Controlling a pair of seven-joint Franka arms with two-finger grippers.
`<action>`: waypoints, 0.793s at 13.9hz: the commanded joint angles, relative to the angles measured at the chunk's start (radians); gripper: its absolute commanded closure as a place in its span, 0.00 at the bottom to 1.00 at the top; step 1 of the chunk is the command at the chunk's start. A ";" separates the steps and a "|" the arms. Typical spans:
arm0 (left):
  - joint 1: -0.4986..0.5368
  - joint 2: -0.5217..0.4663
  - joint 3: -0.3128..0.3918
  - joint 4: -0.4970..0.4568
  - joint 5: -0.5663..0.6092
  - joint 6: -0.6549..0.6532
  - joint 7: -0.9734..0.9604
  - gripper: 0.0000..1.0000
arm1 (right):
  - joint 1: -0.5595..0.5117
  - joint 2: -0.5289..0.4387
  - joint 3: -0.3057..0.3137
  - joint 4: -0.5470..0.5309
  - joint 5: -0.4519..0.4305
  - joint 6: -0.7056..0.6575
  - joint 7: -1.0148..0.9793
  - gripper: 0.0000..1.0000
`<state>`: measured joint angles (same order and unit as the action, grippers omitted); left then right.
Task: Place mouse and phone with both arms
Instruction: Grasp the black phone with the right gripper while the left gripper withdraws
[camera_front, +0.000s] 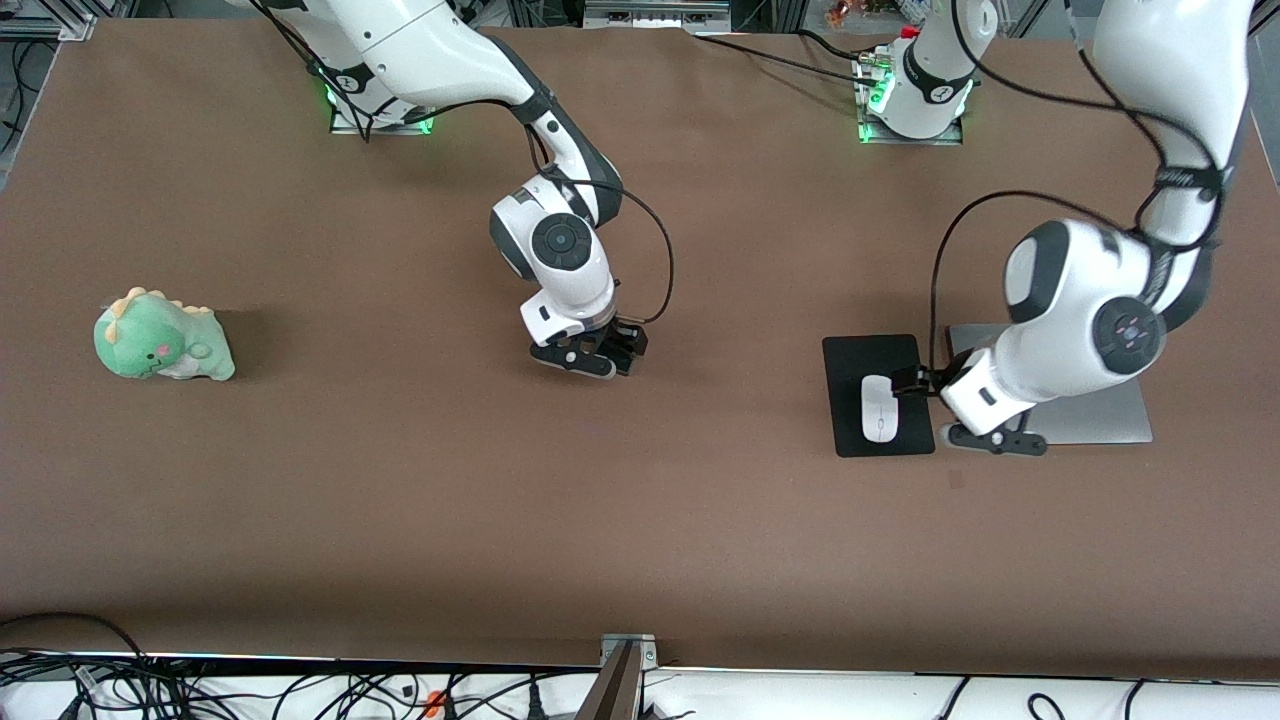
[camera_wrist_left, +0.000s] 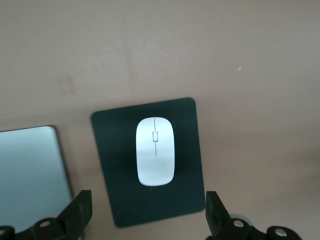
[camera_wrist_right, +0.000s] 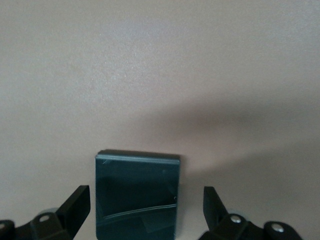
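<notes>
Mouse (camera_front: 879, 408): lying flat on the black mouse pad (camera_front: 850, 440), toward my left arm's end of the surface (camera_front: 640, 520).
Left fingers (camera_wrist_left: 80, 212): spread wide, above the pad's edge beside the silver laptop (camera_front: 1100, 420).
Phone (camera_wrist_right: 137, 195): flat on the surface, mid-table.
Right fingers (camera_wrist_right: 75, 205): spread, straddling the phone without touching.
Plush dinosaur (camera_front: 162, 337): toward my right arm's end.

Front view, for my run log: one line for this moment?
white oval mouse: on black pad | left gripper: open above | black slab phone: under open right gripper
</notes>
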<state>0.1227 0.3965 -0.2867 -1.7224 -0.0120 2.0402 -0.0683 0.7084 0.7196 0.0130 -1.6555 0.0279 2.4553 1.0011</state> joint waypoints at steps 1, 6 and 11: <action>0.018 -0.152 0.003 -0.023 0.007 -0.092 -0.018 0.00 | 0.009 0.044 -0.005 0.055 -0.010 0.001 0.045 0.00; 0.028 -0.341 0.030 -0.020 0.010 -0.254 -0.019 0.00 | 0.008 0.089 -0.005 0.105 -0.008 -0.001 0.048 0.01; 0.064 -0.381 0.032 0.111 0.015 -0.392 -0.097 0.00 | 0.011 0.118 -0.007 0.118 -0.016 0.001 0.048 0.07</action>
<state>0.1729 0.0136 -0.2506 -1.6917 -0.0120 1.7273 -0.1257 0.7092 0.8143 0.0124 -1.5658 0.0272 2.4554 1.0260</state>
